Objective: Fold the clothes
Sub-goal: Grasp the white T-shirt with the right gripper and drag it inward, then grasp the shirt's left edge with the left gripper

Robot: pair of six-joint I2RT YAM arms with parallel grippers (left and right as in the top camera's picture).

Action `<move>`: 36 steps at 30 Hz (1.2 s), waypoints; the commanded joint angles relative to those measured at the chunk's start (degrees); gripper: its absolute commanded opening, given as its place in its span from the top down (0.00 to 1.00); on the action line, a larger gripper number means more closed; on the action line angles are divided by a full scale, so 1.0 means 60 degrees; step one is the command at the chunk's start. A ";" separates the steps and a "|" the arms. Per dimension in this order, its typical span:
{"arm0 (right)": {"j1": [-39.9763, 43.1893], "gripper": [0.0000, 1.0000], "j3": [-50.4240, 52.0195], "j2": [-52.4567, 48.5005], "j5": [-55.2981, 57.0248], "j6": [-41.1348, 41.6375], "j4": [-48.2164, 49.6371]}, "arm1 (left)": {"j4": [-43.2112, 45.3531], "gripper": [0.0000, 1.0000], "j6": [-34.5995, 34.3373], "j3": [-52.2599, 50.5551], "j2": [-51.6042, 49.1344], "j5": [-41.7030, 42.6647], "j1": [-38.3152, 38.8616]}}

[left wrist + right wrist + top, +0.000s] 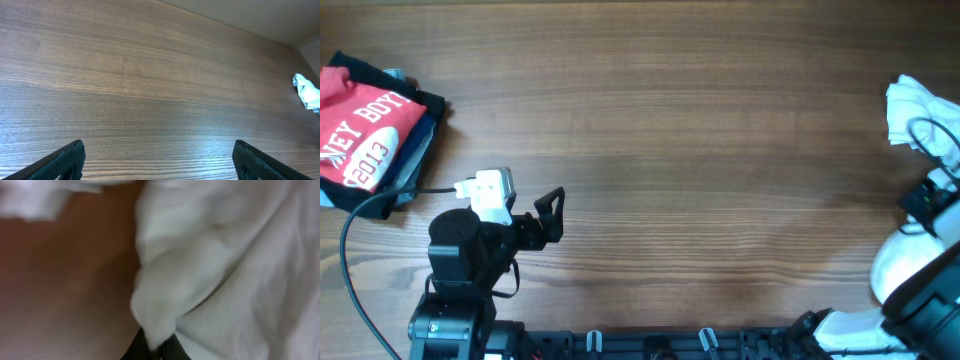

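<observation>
The clothes, a crumpled white T-shirt (914, 108), lie bunched at the table's far right edge, partly cut off by the frame. The left wrist view shows them as a small white heap (306, 93) far to the right. My right gripper (157, 341) is shut on a raised fold of the white cloth (220, 270), which fills most of the right wrist view. From overhead, the right arm (923, 198) reaches up from the bottom right corner to the shirt. My left gripper (553, 213) hangs open over bare wood at the lower left, with nothing between its fingers (70, 159).
A pile of folded garments, a red shirt with white lettering (362, 132) on top of dark ones, sits at the far left edge. A black cable (360, 215) loops from the left gripper back along the left arm. The wooden table (700, 150) spreads between the arms.
</observation>
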State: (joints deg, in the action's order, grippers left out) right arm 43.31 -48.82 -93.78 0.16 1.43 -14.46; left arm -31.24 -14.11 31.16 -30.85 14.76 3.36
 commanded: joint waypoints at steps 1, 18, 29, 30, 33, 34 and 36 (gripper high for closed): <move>-0.2259 0.96 -0.0117 0.0718 -0.0838 0.0029 -0.0331 | 0.0058 0.07 -0.0055 0.0240 0.0022 0.0146 -0.0036; -0.9868 0.01 -0.0160 0.2069 -0.0532 0.1883 0.1716 | 0.0066 0.00 -0.0055 0.0240 0.0022 0.0433 -0.0036; -0.6240 0.00 -0.0160 0.5104 0.1075 0.2036 -0.4299 | 0.1956 0.01 -0.1115 0.0240 -0.3770 0.1723 0.1577; -0.6240 0.01 -0.0160 0.5104 0.1075 0.2036 -0.4291 | 0.2379 0.01 -0.1435 0.0240 -0.4397 0.1723 0.1982; -0.6240 0.00 -0.0160 0.5104 0.1042 0.2040 -0.4299 | 0.4430 0.01 -0.2149 0.0240 -0.6801 0.1716 0.3490; -0.6240 0.00 -0.0160 0.5104 0.1042 0.2036 -0.4313 | 0.5282 0.02 -0.2379 0.0240 -0.7614 0.1719 0.3931; -0.6240 0.00 -0.0160 0.5104 0.1042 0.2040 -0.4368 | 0.6648 0.04 -0.2652 0.0240 -0.8816 0.1712 0.4492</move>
State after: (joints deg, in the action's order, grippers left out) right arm 5.69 -49.91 -63.37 5.48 12.80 -40.38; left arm 1.85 -26.04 32.16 -76.38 24.29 26.48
